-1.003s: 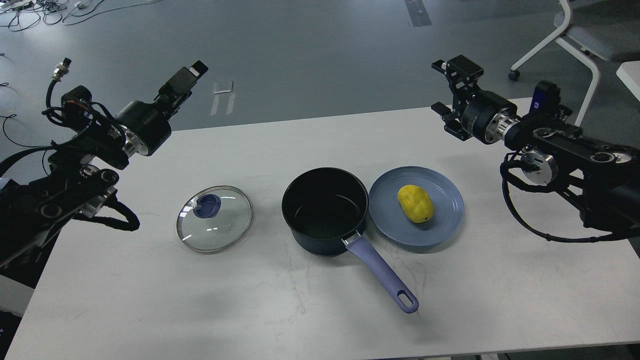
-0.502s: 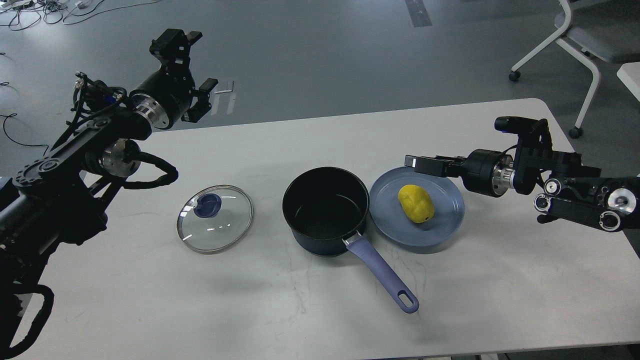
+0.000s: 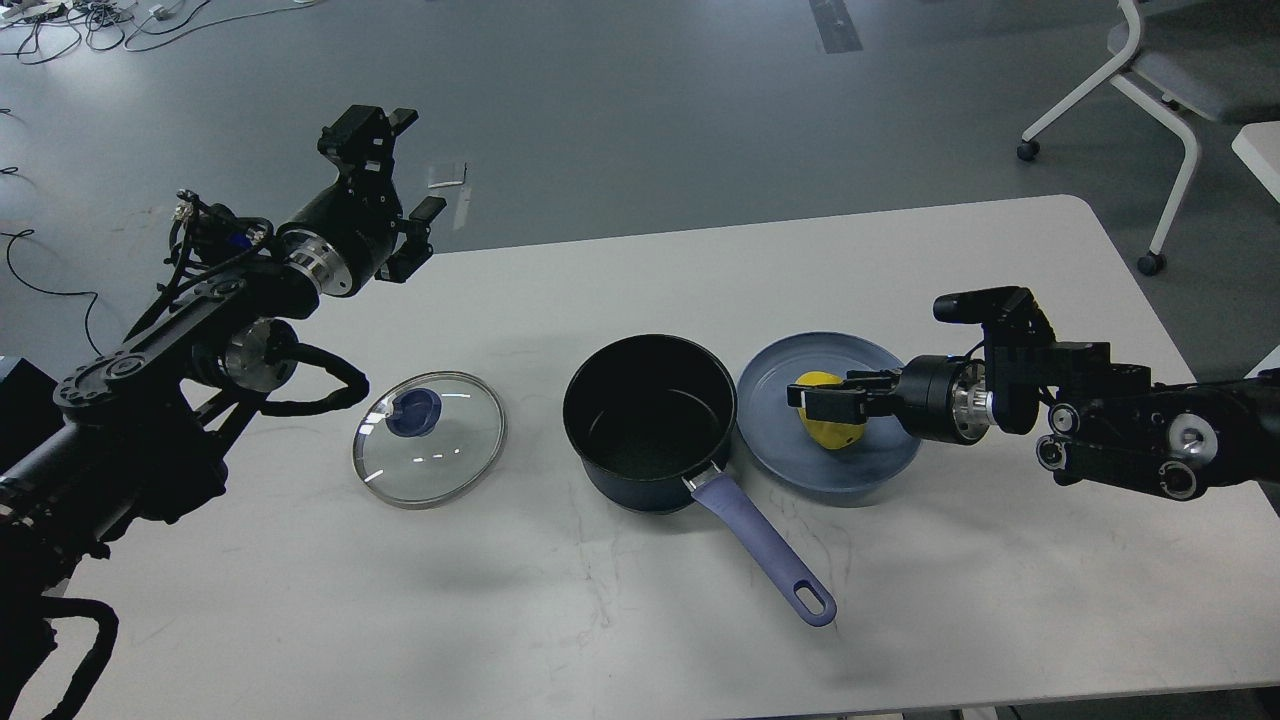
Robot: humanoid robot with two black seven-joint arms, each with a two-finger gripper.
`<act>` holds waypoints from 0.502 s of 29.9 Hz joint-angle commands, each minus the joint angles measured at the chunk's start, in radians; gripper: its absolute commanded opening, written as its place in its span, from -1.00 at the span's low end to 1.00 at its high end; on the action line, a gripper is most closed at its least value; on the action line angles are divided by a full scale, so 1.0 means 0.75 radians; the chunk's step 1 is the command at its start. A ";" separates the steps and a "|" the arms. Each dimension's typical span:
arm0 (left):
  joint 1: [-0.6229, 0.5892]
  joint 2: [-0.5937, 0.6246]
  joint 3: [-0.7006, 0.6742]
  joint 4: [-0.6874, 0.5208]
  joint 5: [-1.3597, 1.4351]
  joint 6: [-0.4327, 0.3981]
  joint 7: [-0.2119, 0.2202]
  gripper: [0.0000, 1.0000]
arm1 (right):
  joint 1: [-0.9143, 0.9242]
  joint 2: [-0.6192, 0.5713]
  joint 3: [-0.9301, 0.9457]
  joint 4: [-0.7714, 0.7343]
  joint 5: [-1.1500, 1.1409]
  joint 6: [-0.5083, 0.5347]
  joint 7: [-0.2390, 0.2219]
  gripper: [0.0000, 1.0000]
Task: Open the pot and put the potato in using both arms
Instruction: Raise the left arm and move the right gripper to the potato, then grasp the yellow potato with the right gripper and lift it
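Observation:
The dark pot (image 3: pixel 650 420) stands open in the middle of the white table, its purple handle (image 3: pixel 765 550) pointing to the front right. Its glass lid (image 3: pixel 430 452) with a blue knob lies flat to the left of it. The yellow potato (image 3: pixel 822 380) lies on the blue plate (image 3: pixel 790 460) just right of the pot. My right gripper (image 3: pixel 825 405) reaches in from the right, low over the plate, with its fingers across the potato; its grip is hidden. My left gripper (image 3: pixel 405 165) is open and empty, raised over the table's far left edge.
The table's (image 3: pixel 620 620) far edge runs behind the pot. A white chair (image 3: pixel 1150 70) stands on the floor at the far right. Cables lie on the floor at the far left.
My right gripper has swung down from high at the right to the plate and now lies across the potato. My left arm has turned and its gripper has shifted slightly right.

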 commanded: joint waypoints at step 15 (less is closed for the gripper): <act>0.024 0.010 0.004 -0.006 0.003 -0.001 -0.026 0.96 | 0.061 0.011 -0.075 -0.008 -0.010 0.000 0.005 -0.78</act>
